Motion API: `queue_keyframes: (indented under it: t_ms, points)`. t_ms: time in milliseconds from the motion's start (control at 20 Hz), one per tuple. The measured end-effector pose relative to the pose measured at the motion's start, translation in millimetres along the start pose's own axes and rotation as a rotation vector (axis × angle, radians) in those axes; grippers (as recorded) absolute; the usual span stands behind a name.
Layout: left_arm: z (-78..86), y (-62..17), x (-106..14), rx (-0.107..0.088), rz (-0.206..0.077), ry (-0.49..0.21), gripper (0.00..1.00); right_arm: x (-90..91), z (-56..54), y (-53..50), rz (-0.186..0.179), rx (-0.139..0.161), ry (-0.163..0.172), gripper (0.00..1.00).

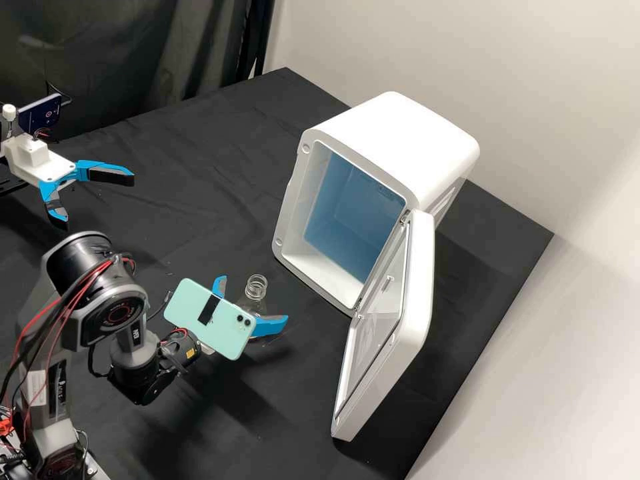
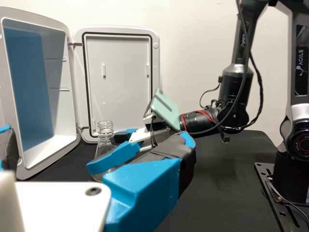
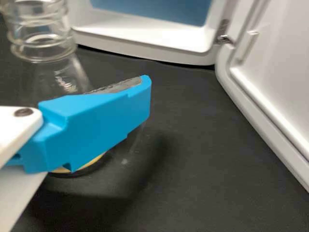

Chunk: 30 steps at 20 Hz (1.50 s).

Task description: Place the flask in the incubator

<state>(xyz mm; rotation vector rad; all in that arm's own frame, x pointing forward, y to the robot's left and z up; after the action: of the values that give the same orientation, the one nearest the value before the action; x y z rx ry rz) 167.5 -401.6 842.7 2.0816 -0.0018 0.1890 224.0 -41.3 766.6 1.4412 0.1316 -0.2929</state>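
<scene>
High view: the left hand (image 1: 97,200) hangs wide open and empty, well away from the flask. The right hand (image 1: 252,305) is spread around the flask (image 1: 255,288), which stands upright on the black table (image 1: 200,167); contact is unclear. Light, slick, breakable glass, I'd judge, best gripped at the neck's base; just beyond that hand the incubator (image 1: 400,140) stands against a white wall (image 1: 533,80), its door (image 1: 417,293) swung open.

High view looks down on the bench (image 1: 213,133); both low wrist views face the incubator (image 1: 400,140).
</scene>
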Motion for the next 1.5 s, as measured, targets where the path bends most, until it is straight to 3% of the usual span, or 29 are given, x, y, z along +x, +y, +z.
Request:
queue_keyframes:
  t_ms: [200, 751, 1001, 1501]
  points:
    - [0.7, -0.2, 0.1, 0.000, -0.001, -0.004, 1.00, 6.0, -1.4, -8.5, -0.039, -0.001, 0.007, 1.00]
    - [2.4, -0.7, 0.4, -0.001, -0.004, -0.014, 1.00, 6.1, -0.4, -8.1, -0.033, 0.004, -0.003, 1.00]
    - [2.4, -0.7, 0.4, -0.001, -0.004, -0.014, 1.00, 6.5, 8.4, -9.4, -0.040, 0.019, -0.041, 1.00]
    - [2.4, -0.7, 0.4, -0.001, -0.004, -0.014, 1.00, 7.3, 13.2, -6.4, -0.028, 0.025, -0.055, 1.00]
